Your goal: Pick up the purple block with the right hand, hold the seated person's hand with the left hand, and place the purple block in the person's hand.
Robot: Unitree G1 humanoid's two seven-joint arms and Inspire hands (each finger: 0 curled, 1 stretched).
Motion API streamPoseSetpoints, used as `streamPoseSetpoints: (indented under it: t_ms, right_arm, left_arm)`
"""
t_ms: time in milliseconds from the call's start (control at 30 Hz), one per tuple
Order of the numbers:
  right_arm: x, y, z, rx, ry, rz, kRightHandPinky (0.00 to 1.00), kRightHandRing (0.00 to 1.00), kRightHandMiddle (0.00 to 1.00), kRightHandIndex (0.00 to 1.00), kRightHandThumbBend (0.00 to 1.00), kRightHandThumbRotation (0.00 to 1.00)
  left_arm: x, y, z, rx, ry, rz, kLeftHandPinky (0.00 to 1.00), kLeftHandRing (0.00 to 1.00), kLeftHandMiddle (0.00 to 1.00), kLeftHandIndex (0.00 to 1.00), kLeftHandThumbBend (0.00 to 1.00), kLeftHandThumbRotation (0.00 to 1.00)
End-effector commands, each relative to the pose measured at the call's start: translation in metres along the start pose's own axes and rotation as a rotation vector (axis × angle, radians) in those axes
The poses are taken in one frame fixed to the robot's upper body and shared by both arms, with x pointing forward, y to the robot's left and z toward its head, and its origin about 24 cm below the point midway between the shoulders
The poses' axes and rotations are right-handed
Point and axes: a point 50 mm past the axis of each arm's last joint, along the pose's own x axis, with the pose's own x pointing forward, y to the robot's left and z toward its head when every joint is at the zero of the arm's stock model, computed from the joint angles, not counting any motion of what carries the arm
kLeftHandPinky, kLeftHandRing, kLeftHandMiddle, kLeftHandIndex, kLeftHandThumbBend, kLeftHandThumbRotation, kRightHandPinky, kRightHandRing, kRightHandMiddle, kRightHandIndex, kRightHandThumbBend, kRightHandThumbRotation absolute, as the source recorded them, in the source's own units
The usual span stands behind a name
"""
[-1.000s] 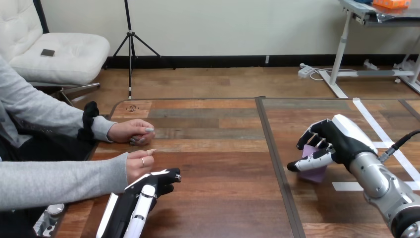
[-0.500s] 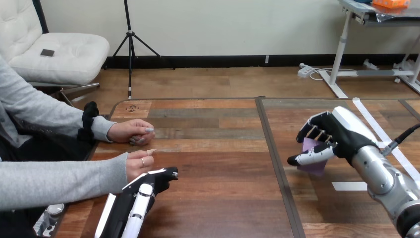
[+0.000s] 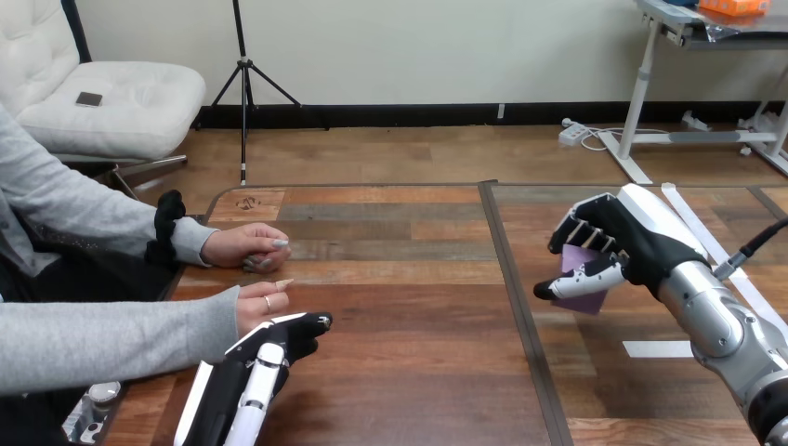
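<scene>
Now, right hand (image 3: 627,246): sits in the right half of the frame over the counter (image 3: 400,372), its white-shelled back turned up and to the right. Its silver forearm runs off toward the lower right corner.
Right fingers (image 3: 582,234): clenched round the purple block, the upper ones hooked over its top edge and the thumb laid across its face.
Purple block (image 3: 585,302): caught in the right hand, right of the dark seam. Only a top corner and the lower part peek out past the fingers. Whether its lower edge clears the wood I cannot tell.
Left hand (image 3: 265,358): lower left of the frame, coming up from the bottom edge and pointing up and to the right.
Left fingers (image 3: 302,333): released and loosely bent, closed on nothing. They lie just below the person's lower hand, touching it or very nearly, not wrapped round it.
Person's lower hand (image 3: 260,305): left of centre, a loose fist resting by the counter's left edge.
Person's upper hand (image 3: 246,246): a little higher in the frame, also loosely closed, lying on the counter well apart from both robot hands.
Dark seam (image 3: 516,307): crosses the counter from upper middle down to the bottom edge, between the two robot hands.
White tape (image 3: 655,348): a short strip on the wood below the right hand, with a longer strip slanting past behind it.
</scene>
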Motion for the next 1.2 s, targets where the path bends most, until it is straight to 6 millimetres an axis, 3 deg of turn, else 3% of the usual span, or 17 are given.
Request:
streamPoseSetpoints:
  t_ms: [0,167,333,433,467,767,933,1167]
  right_arm:
    - [0.008,-0.029,0.021,-0.026,-0.105,-0.074,0.42,0.44,0.47,0.46,0.81,0.0]
    - [0.008,-0.03,0.022,-0.025,-0.113,-0.076,0.41,0.44,0.47,0.45,0.81,0.0]
    - [0.008,-0.031,0.023,-0.027,-0.122,-0.078,0.41,0.43,0.46,0.45,0.81,0.0]
    - [0.008,-0.032,0.023,-0.024,-0.124,-0.078,0.41,0.43,0.46,0.45,0.81,0.0]
    - [0.008,-0.032,0.023,-0.024,-0.125,-0.079,0.41,0.43,0.46,0.45,0.81,0.0]
    - [0.008,-0.031,0.023,-0.027,-0.122,-0.074,0.41,0.44,0.47,0.45,0.81,0.0]
    - [0.009,-0.03,0.024,-0.031,-0.125,-0.073,0.42,0.44,0.47,0.45,0.81,0.0]
    - [0.009,-0.028,0.024,-0.025,-0.117,-0.071,0.41,0.43,0.46,0.45,0.81,0.0]
  left_arm:
    - [0.021,0.0,0.022,0.053,-0.134,-0.036,0.77,0.78,0.74,0.65,0.37,0.83]
    - [0.024,0.002,0.03,0.123,-0.181,-0.075,0.74,0.77,0.74,0.66,0.4,0.81]
    - [0.028,0.004,0.04,0.155,-0.226,-0.091,0.69,0.76,0.74,0.67,0.44,0.73]
    - [0.031,0.006,0.048,0.182,-0.252,-0.102,0.68,0.76,0.74,0.67,0.5,0.68]
    - [0.032,0.006,0.051,0.195,-0.258,-0.109,0.68,0.76,0.75,0.68,0.58,0.66]
    - [0.035,0.014,0.083,0.417,-0.337,-0.139,0.65,0.76,0.76,0.71,0.86,0.6]
    - [0.035,0.017,0.103,0.518,-0.368,-0.138,0.62,0.76,0.77,0.73,0.95,0.58]
    - [0.034,0.02,0.125,0.627,-0.402,-0.137,0.61,0.77,0.79,0.74,0.99,0.58]
